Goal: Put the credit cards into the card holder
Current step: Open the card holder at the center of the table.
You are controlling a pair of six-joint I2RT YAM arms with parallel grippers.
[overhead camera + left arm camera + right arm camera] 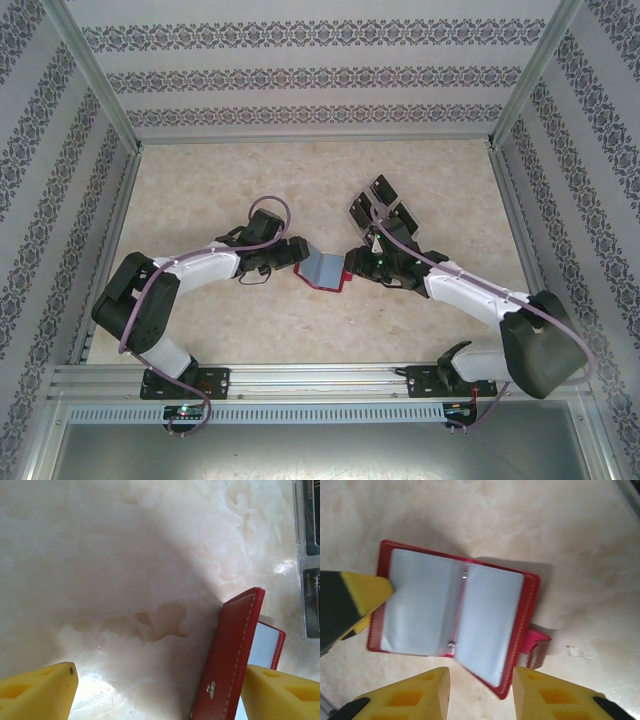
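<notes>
The red card holder [322,270] lies open on the table between both arms, its greyish pockets [487,615] facing up and its snap tab [538,647] sticking out to the right. My left gripper [298,250] is open wide. One of its yellow fingers [367,592] rests on the holder's left page, and the red cover [230,650] stands on edge just inside that finger. My right gripper [481,680] is partly open, with the holder's near corner below its fingers. Black credit cards [311,555] sit in a clear rack [385,208] beyond the holder.
The clear plastic rack stands at the back right of the marble-patterned tabletop [220,190], close behind my right wrist. Patterned walls and metal frame posts [105,100] enclose the table on three sides.
</notes>
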